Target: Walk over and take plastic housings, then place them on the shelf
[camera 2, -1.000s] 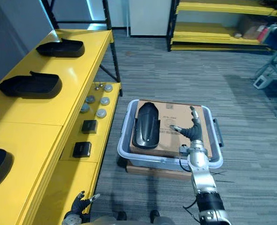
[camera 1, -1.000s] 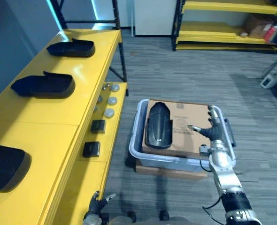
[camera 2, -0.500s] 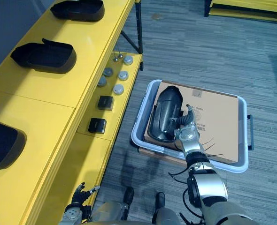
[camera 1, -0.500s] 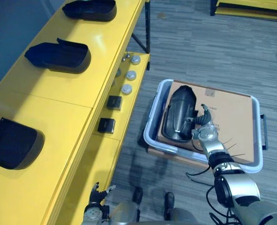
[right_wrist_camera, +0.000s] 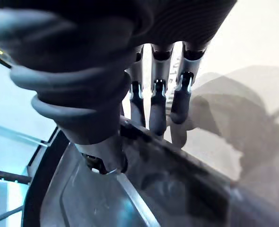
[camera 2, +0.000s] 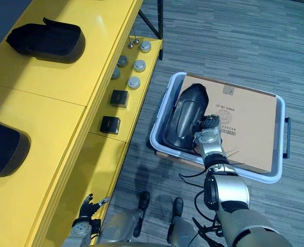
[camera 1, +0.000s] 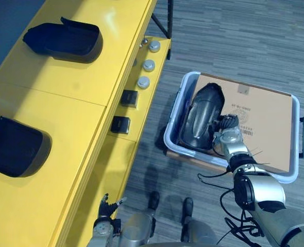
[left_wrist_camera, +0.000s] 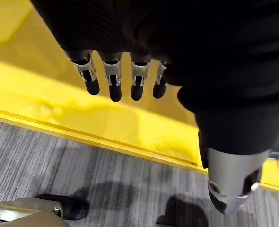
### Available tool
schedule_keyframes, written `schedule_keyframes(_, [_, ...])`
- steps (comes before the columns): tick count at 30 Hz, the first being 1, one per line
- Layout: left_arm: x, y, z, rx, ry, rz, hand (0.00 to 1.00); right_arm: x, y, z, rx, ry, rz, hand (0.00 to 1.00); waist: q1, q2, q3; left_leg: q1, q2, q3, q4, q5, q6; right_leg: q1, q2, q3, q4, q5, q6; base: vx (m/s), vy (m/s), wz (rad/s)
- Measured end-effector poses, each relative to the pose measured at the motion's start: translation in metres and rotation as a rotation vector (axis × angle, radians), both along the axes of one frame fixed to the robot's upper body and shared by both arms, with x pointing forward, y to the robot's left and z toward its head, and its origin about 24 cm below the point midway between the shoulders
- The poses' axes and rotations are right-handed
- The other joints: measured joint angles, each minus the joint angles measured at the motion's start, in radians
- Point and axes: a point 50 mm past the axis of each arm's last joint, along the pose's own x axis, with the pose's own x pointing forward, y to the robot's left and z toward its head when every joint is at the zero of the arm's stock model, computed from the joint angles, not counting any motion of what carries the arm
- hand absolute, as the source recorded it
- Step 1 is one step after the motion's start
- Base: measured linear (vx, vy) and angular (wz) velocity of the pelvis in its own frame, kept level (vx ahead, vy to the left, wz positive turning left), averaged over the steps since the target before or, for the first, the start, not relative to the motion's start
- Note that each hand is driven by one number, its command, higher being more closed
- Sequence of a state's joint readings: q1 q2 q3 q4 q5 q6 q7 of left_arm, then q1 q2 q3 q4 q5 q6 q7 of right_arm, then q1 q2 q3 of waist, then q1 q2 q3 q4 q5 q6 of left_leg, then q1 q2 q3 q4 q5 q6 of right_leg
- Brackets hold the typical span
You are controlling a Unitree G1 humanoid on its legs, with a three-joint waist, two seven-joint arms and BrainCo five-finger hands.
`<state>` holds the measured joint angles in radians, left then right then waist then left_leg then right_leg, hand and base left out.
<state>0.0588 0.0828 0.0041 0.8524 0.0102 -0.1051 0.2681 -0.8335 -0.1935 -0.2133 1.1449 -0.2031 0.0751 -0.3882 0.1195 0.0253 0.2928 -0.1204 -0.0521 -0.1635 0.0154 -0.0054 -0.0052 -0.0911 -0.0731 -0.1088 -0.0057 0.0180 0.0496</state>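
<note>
A black plastic housing (camera 1: 200,116) lies on a cardboard box (camera 1: 265,123) inside a grey-blue bin (camera 1: 171,135) on the floor. My right hand (camera 1: 225,134) is at the housing's right edge. In the right wrist view its fingers (right_wrist_camera: 158,109) curl over the housing's rim (right_wrist_camera: 97,198) and the thumb sits inside it. Two more black housings (camera 1: 64,41) (camera 1: 15,146) rest on the yellow shelf top (camera 1: 64,92). My left hand (camera 1: 108,208) hangs low beside the shelf, with its fingers (left_wrist_camera: 112,82) straight and nothing in them.
The shelf's lower ledge carries round grey caps (camera 1: 148,65) and two small black blocks (camera 1: 120,124). The bin stands close to the shelf's right side. Grey carpet floor (camera 1: 234,36) spreads beyond the bin.
The view has tilted down toward the bin. My right hand moved left from above the cardboard to the housing's edge, and its fingers curled round the rim.
</note>
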Motion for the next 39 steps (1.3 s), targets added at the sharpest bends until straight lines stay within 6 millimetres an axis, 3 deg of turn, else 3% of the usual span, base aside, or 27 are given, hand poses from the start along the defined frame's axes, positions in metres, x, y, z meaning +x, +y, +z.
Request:
schedule_keyframes(3, [0.000, 0.000, 0.000, 0.000, -0.001, 0.001, 0.00, -0.003, 0.001, -0.004, -0.020, 0.002, 0.014, 1.00, -0.004, -0.008, 0.005, 0.021, -0.001, 0.002, -0.002, 0.000, 0.000, 0.017, -0.002, 0.003, 0.000, 0.003, 0.002, -0.07, 0.028, -0.10])
schedule_keyframes(4, [0.000, 0.000, 0.000, -0.003, 0.003, -0.001, 0.00, -0.012, -0.012, 0.005, -0.048, -0.110, -0.011, 1.00, -0.033, -0.013, 0.003, 0.038, -0.002, 0.014, -0.012, 0.003, 0.004, 0.025, -0.003, 0.018, 0.000, 0.008, 0.009, -0.13, 0.058, -0.19])
schedule_keyframes(9, [0.001, -0.004, 0.000, -0.011, 0.003, -0.008, 0.00, -0.025, -0.025, 0.009, -0.074, -0.176, -0.057, 1.00, -0.057, -0.016, -0.001, 0.047, 0.001, 0.031, -0.014, 0.003, 0.005, 0.024, 0.001, 0.034, 0.000, 0.013, 0.009, -0.06, 0.009, -0.13])
schedule_keyframes(12, [0.013, -0.013, 0.015, -0.030, -0.099, -0.019, 0.00, -0.048, -0.040, 0.022, -0.111, -0.307, -0.130, 1.00, -0.064, -0.017, -0.008, 0.048, 0.001, 0.030, -0.014, 0.007, 0.011, 0.026, 0.001, 0.033, 0.000, 0.013, 0.009, 0.00, 0.000, 0.00])
schedule_keyframes(13, [0.015, -0.016, 0.020, -0.032, -0.131, -0.033, 0.00, -0.054, -0.043, 0.027, -0.127, -0.342, -0.154, 1.00, -0.080, -0.017, -0.025, 0.048, 0.000, 0.029, -0.015, 0.007, 0.011, 0.026, 0.000, 0.032, 0.000, 0.013, 0.009, 0.00, 0.000, 0.00])
schedule_keyframes(17, [0.033, -0.028, 0.048, -0.041, -0.290, -0.087, 0.00, -0.073, -0.045, 0.039, -0.162, -0.449, -0.222, 1.00, -0.085, -0.025, -0.095, 0.060, 0.002, 0.036, -0.015, 0.007, 0.011, 0.042, 0.001, 0.050, -0.019, 0.015, 0.006, 0.00, 0.001, -0.08])
schedule_keyframes(20, [0.050, -0.039, 0.077, -0.050, -0.438, -0.136, 0.00, -0.081, -0.038, 0.054, -0.193, -0.534, -0.220, 1.00, -0.094, -0.025, -0.114, 0.067, 0.007, 0.037, -0.015, 0.007, 0.011, 0.052, 0.006, 0.053, -0.029, 0.021, 0.000, -0.04, -0.020, -0.04])
schedule_keyframes(22, [0.062, -0.049, 0.106, -0.058, -0.577, -0.169, 0.00, -0.083, -0.020, 0.067, -0.205, -0.608, -0.189, 1.00, -0.103, -0.025, -0.115, 0.077, 0.011, 0.041, -0.015, 0.006, 0.012, 0.060, 0.012, 0.052, -0.034, 0.024, -0.003, -0.07, -0.026, -0.07])
schedule_keyframes(27, [0.072, -0.067, 0.154, -0.078, -0.802, -0.214, 0.00, -0.090, 0.011, 0.080, -0.225, -0.686, -0.097, 1.00, -0.104, -0.024, -0.137, 0.085, 0.021, 0.049, -0.019, 0.006, 0.012, 0.073, 0.022, 0.056, -0.057, 0.037, -0.012, -0.04, -0.020, -0.07])
schedule_keyframes(32, [0.084, -0.097, 0.206, -0.110, -1.039, -0.309, 0.00, -0.095, 0.047, 0.093, -0.226, -0.778, 0.045, 1.00, -0.103, -0.024, -0.177, 0.101, 0.024, 0.056, -0.019, 0.006, 0.012, 0.093, 0.026, 0.058, -0.067, 0.045, -0.013, 0.00, -0.003, -0.01])
schedule_keyframes(35, [0.089, -0.114, 0.226, -0.136, -1.136, -0.370, 0.00, -0.097, 0.066, 0.100, -0.216, -0.821, 0.122, 1.00, -0.104, -0.025, -0.181, 0.118, 0.024, 0.058, -0.019, 0.006, 0.012, 0.105, 0.026, 0.061, -0.066, 0.046, -0.012, -0.01, 0.003, -0.01])
schedule_keyframes(39, [0.088, -0.131, 0.233, -0.162, -1.167, -0.441, 0.00, -0.099, 0.084, 0.101, -0.177, -0.841, 0.181, 1.00, -0.104, -0.027, -0.202, 0.122, 0.028, 0.073, -0.025, 0.005, 0.013, 0.103, 0.030, 0.077, -0.067, 0.048, -0.012, -0.04, 0.006, -0.12])
